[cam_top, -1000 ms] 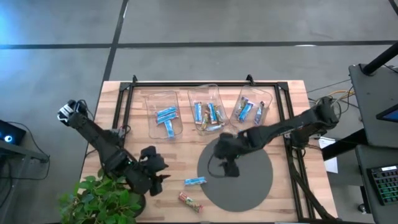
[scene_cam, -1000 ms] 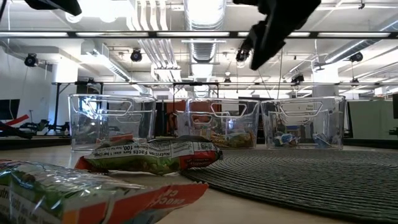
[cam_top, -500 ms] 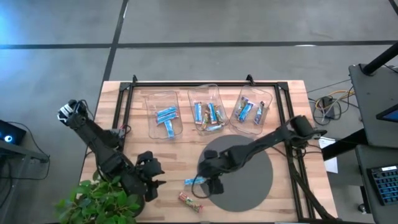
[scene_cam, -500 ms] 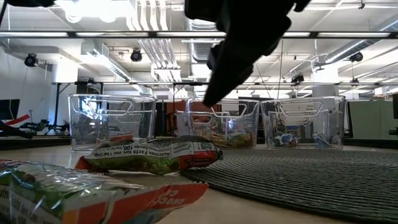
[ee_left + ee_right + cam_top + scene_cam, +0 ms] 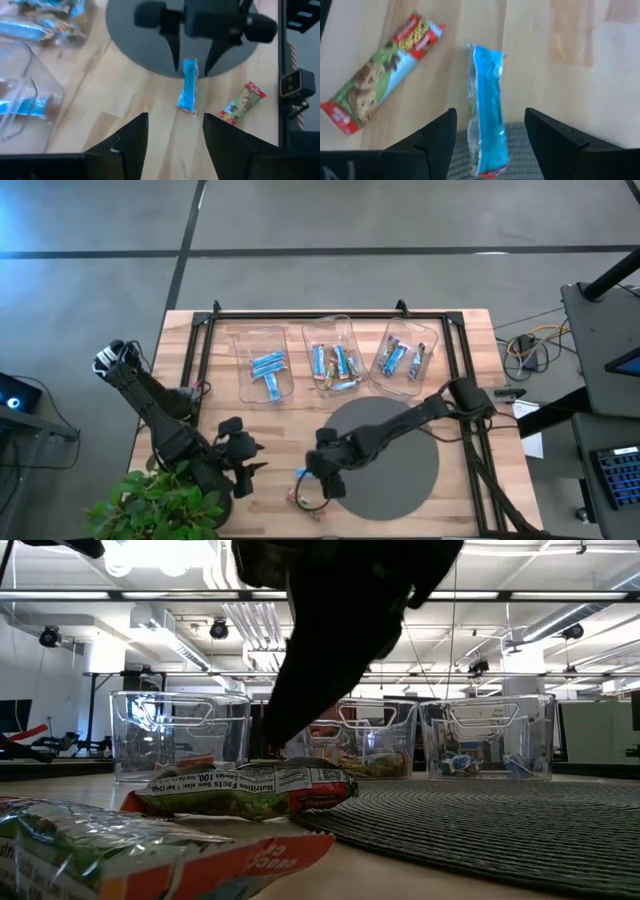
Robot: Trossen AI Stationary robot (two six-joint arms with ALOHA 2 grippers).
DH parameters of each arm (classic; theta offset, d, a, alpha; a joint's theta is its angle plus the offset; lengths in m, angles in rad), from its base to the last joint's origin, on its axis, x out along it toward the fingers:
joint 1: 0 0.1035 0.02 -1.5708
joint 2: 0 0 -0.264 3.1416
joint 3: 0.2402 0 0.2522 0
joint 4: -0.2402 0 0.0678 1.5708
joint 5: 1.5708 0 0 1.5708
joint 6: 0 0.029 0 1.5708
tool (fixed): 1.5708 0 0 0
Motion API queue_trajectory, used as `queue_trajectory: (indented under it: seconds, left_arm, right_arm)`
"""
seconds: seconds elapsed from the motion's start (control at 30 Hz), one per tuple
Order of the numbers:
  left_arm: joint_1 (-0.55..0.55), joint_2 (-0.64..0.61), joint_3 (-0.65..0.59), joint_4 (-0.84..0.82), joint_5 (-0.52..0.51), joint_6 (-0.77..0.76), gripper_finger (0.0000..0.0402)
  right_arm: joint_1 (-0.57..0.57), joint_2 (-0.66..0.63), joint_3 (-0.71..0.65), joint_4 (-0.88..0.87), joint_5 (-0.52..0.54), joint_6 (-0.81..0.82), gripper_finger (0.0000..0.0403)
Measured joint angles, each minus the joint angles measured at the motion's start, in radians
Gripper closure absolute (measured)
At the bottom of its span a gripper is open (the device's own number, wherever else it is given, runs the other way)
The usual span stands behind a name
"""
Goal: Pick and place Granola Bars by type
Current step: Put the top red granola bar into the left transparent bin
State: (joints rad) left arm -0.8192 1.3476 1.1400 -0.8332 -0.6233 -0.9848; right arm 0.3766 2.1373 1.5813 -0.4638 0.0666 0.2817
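A bright blue bar (image 5: 487, 125) lies flat by the near left rim of the round grey mat (image 5: 400, 455), one end on the mat. A multicoloured bar (image 5: 380, 95) with red ends lies on the wood just nearer. My right gripper (image 5: 320, 477) hangs low over the blue bar, open, a finger on each side of its mat end (image 5: 190, 66) without touching. My left gripper (image 5: 250, 465) waits open to the left of both bars, above the table. More blue and tan bars lie in three clear bins (image 5: 335, 358).
The three clear bins stand in a row along the far side of the table, inside a black frame (image 5: 200, 350). A potted plant (image 5: 165, 505) crowds the near left corner beside the left arm. Bare wood (image 5: 270, 425) shows between bins, mat and bars.
My right gripper has swept from over the middle of the mat toward the table's near left and gone down, ending with its open fingers on either side of the blue bar. Neither bar has moved.
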Motion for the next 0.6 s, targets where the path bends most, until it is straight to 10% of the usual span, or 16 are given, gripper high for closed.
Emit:
queue_trajectory:
  seconds: [0.6]
  left_arm:
    - [0.005, 0.000, 0.000, -0.024, -0.104, 0.032, 0.0229]
  right_arm:
    - [0.003, 0.098, 0.001, 0.070, -0.016, 0.034, 0.0179]
